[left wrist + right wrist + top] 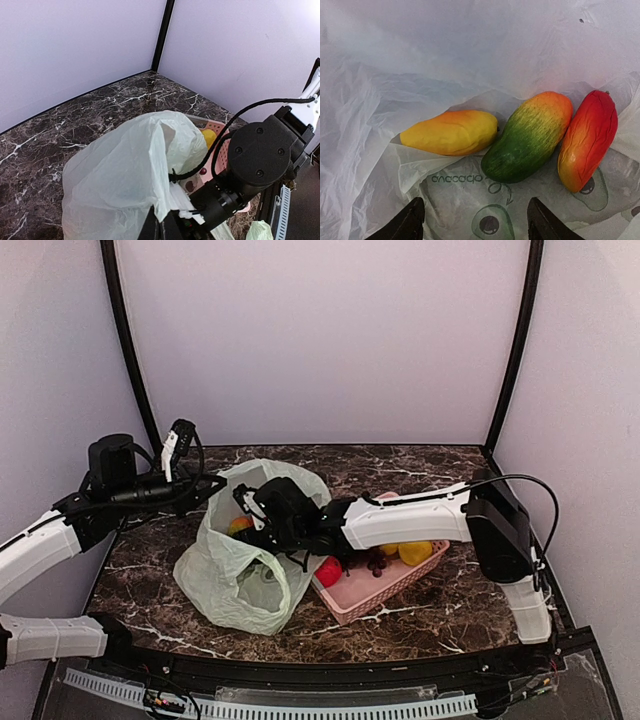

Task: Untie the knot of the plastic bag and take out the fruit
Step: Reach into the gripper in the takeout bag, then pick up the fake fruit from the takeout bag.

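Fruit removal is in hand. The left gripper [214,484], jaws clamped on the plastic bag [225,580] left of centre, holds it open. The right gripper [474,212], jaws apart, hovers over the fruit [527,137] inside. The next move calls for descending and closing on one piece.

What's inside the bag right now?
In the bag lie a yellow fruit, a green-orange mango and a red fruit, side by side. Its crumpled folds hide whatever else may be there.

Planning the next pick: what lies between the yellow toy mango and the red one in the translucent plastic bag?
The green-and-orange toy mango, seen in the right wrist view.
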Tool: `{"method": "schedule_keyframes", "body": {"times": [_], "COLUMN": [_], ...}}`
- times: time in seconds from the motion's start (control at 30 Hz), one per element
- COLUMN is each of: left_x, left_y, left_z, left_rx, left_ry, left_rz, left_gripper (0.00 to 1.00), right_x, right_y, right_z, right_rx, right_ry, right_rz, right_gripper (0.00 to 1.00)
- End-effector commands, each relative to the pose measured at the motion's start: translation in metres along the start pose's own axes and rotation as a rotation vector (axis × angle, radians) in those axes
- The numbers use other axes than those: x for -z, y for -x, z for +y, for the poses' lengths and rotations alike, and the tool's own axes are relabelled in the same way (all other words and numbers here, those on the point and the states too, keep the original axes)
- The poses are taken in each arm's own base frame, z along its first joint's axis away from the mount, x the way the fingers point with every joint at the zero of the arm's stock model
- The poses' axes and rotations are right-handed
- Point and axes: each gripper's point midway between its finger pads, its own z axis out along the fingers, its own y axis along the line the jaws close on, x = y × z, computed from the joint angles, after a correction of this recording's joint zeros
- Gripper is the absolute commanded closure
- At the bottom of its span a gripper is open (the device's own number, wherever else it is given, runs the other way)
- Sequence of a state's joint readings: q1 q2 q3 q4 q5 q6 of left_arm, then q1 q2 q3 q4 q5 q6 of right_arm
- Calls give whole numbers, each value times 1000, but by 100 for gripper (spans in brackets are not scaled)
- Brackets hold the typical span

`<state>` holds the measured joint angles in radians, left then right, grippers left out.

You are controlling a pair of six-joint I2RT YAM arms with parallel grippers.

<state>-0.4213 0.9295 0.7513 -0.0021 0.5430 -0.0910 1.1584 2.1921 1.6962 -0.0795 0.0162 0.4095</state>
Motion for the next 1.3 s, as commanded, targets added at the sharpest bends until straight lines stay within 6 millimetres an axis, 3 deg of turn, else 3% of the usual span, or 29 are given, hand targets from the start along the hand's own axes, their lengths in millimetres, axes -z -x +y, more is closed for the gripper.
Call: {"method": "schedule_keyframes", "body": {"times": [0.0, 0.37, 0.63, 0.73, 0.93, 1.1, 1.27], "left_x": [-3, -4, -6, -5, -3, -4, -2], "left_y": [6, -5, -7, -8, -10, -14, -15], "left_z": [-11, -21, -22, -21, -13, -1, 12], "left_rx": [-4, -54, -56, -56, -104, -109, -116], "left_ry": [-61, -121, -138, -131, -72, -5, 72], "left_rz": [-28, 50, 55, 56, 69, 90, 101], "left_gripper": [99, 99, 99, 99, 99, 99, 99], "right_x": [-16, -60, -88, -93, -91, -75, -55], "right_y": [-1, -4, -28, -32, -24, 2, 29], "right_z": [-24, -44, -66, -71, -77, -69, -60], "right_rx": [-19, 5, 25, 23, 0, -16, -20], "right_ry": [-106, -152, -204, -215, -219, -205, -187], "right_rz": [4, 41, 102, 106, 93, 28, -43], "right_gripper": [30, 21, 12, 13, 47, 70, 86]}}
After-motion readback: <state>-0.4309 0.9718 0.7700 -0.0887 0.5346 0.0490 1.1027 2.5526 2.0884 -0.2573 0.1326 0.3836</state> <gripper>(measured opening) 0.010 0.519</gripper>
